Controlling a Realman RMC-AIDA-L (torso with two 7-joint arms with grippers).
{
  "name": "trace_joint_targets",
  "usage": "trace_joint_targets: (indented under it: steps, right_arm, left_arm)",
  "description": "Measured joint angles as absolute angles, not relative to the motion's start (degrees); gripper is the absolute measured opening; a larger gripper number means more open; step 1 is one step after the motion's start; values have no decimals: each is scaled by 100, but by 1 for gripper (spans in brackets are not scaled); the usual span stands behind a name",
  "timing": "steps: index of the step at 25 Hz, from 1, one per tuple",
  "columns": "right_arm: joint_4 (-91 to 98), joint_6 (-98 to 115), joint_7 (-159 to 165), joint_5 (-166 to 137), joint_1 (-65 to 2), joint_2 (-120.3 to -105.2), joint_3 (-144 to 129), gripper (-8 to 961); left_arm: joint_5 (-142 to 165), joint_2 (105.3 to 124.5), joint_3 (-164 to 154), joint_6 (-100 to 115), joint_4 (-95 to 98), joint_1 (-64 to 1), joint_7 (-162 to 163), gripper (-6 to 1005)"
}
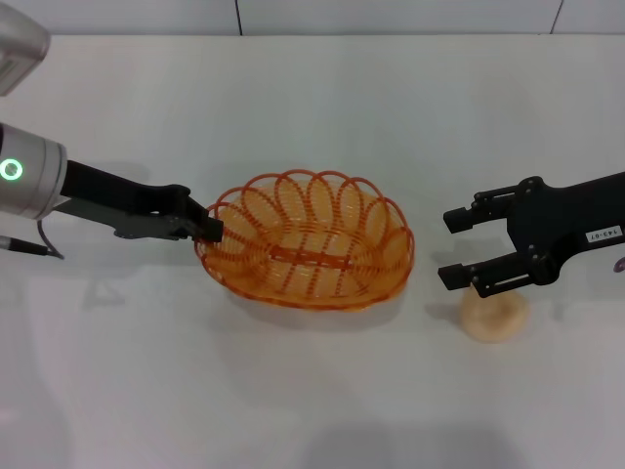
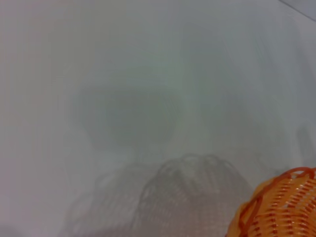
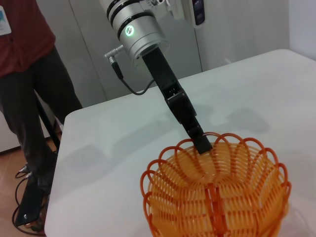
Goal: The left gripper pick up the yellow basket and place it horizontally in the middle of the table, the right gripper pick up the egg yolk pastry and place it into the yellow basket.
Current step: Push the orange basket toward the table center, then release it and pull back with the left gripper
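Observation:
The yellow basket (image 1: 303, 239) is near the middle of the white table (image 1: 293, 107), long side across my view. My left gripper (image 1: 209, 228) is shut on the scalloped rim at the basket's left end; the right wrist view shows the left gripper (image 3: 201, 143) pinching a rim loop of the basket (image 3: 217, 197). In the left wrist view a corner of the basket (image 2: 281, 210) hangs over its own shadow. The egg yolk pastry (image 1: 495, 318) lies on the table to the right of the basket. My right gripper (image 1: 449, 247) is open just above and behind the pastry, holding nothing.
A person in a red shirt (image 3: 24, 64) stands beyond the table's far left edge in the right wrist view. A cable (image 3: 129, 84) hangs off the left arm's silver section. White tabletop stretches in front of and behind the basket.

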State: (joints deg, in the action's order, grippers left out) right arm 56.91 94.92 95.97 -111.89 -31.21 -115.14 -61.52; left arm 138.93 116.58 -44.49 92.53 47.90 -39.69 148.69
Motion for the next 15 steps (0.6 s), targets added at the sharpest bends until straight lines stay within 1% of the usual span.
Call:
trace_joint_targets:
  steps: [4, 5, 7, 15]
  right_arm:
    - [5696, 9492, 9597, -11186, -3128, -11516, -6152, 755]
    - [5696, 9492, 9597, -11183, -3129, -11516, -6152, 756]
    - [5696, 9492, 9597, -11180, -3129, -11517, -6152, 756]
    - [5680, 9492, 9597, -11189, -3129, -11521, -6154, 756]
  left_arm:
    - [13901, 11666, -4449, 9236, 4790, -3926, 14873, 72]
    - [13916, 11715, -4454, 9195, 4787, -3897, 14865, 72]
    - [13919, 11744, -4458, 9149, 4772, -3873, 14854, 71]
    - [13925, 11798, -4496, 8852, 4431, -3850, 14728, 71]
